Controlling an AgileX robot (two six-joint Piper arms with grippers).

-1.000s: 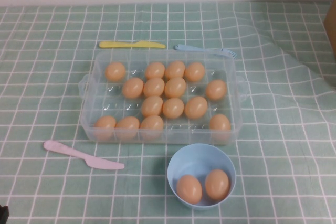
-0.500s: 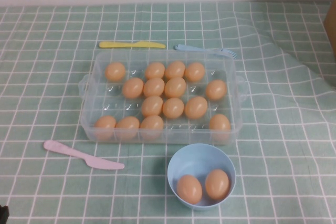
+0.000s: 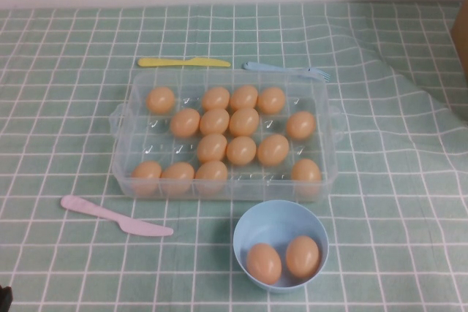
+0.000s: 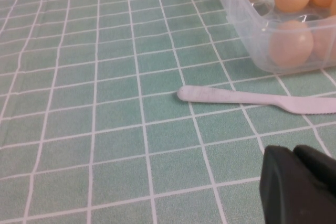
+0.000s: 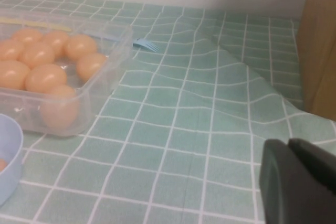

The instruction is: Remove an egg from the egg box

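The clear plastic egg box (image 3: 126, 153) sits mid-table and holds several orange-tan eggs; one egg (image 3: 241, 150) lies near its centre. In the left wrist view my left gripper (image 4: 294, 155) hovers low over the cloth, near the box's corner (image 4: 247, 27), its two black fingers pressed together and empty. In the right wrist view my right gripper (image 5: 289, 145) is shut and empty as well, out over the cloth to the right of the box (image 5: 113, 72). Only the left gripper's fingertips show in the high view, at the bottom-left edge.
A light-blue bowl (image 3: 280, 217) with two eggs stands just in front of the box. A pink knife (image 3: 113, 216) lies front left; a yellow knife (image 3: 183, 62) and a blue fork (image 3: 285, 69) lie behind the box. A brown wooden edge (image 5: 320, 40) rises at the far right.
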